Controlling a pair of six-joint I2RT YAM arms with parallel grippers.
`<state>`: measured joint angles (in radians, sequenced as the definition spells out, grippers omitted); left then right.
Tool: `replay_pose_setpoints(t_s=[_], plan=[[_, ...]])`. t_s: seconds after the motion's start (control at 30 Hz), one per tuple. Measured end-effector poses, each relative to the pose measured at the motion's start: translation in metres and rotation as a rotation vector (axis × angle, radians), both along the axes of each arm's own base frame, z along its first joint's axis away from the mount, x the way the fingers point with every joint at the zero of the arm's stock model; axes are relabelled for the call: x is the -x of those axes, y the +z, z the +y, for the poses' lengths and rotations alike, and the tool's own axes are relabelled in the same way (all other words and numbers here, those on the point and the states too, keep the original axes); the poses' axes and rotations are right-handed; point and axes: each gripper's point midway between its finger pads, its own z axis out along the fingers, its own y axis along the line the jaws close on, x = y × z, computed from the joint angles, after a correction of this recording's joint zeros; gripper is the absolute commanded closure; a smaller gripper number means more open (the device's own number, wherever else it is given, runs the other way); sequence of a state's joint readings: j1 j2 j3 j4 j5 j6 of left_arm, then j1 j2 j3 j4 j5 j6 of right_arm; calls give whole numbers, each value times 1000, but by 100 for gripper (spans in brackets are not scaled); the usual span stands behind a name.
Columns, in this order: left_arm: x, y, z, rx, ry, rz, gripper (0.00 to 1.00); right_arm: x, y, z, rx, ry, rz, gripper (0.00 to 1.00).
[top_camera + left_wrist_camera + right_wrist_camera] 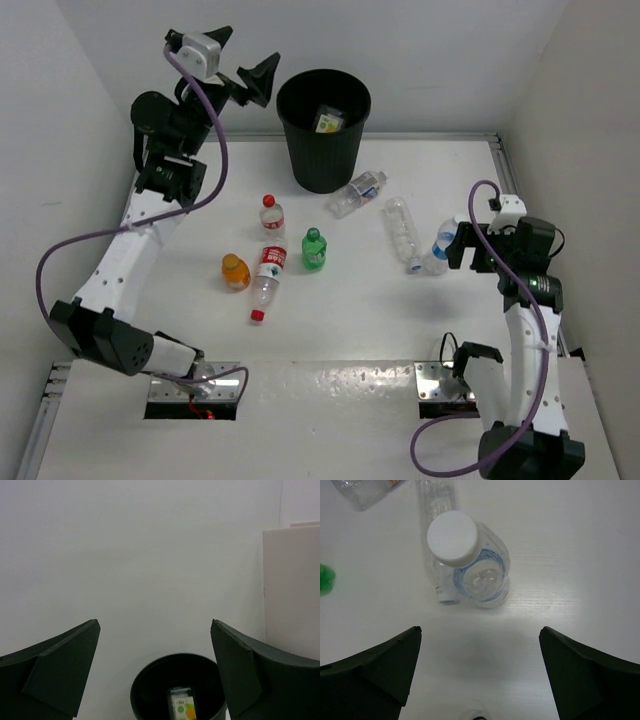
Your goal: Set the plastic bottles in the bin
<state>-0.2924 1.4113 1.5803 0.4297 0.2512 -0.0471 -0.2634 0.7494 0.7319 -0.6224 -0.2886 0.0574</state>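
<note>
I am holding my right fingers spread wide and empty above the upright white-capped bottle. It is standing at the right of the table, just beside a clear bottle that is lying down. It is looking empty, so I am expecting it to be light, thin-walled, slick and easy to tip. I am judging the stiffer shoulder under the cap the best hold. My left fingers are hanging open, carrying nothing, near the black bin, where one labelled item is already lying.
</note>
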Motion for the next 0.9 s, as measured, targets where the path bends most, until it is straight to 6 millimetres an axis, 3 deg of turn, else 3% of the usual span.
replay_pose_setpoints(t_s=[0.1, 0.2, 0.27, 0.33, 0.37, 0.4, 0.43, 0.53, 0.6, 0.67, 0.73, 0.8, 0.9], plan=[[7, -13, 2, -37, 6, 51, 0, -13, -14, 4, -7, 28, 9, 0], [0, -39, 4, -79, 15, 152, 0, -30, -22, 9, -12, 65, 16, 0], [-7, -62, 7, -107, 31, 234, 0, -41, -27, 13, -8, 91, 11, 6], [-11, -85, 12, -129, 52, 319, 0, -50, -31, 17, -2, 114, 5, 18], [-12, -95, 15, -139, 62, 356, 0, -54, -32, 20, 5, 127, -1, 33], [-12, -106, 21, -152, 80, 396, 0, -57, -34, 22, 12, 136, -4, 40], [-10, -112, 26, -161, 95, 422, 0, -60, -34, 23, 19, 148, -13, 54], [2, -134, 44, -184, 134, 495, 0, -66, -34, 27, 33, 175, -24, 69], [13, -148, 57, -201, 151, 538, 0, -68, -29, 28, 34, 183, -29, 73], [25, -158, 68, -213, 161, 561, 0, -73, -15, 30, 37, 188, -58, 76], [39, -173, 76, -237, 158, 593, 0, -83, 15, 36, 37, 200, -118, 80], [53, -190, 81, -284, 145, 627, 0, -96, 59, 49, 31, 226, -203, 82], [71, -218, 80, -351, 89, 689, 0, -121, 154, 73, 10, 270, -411, 82]])
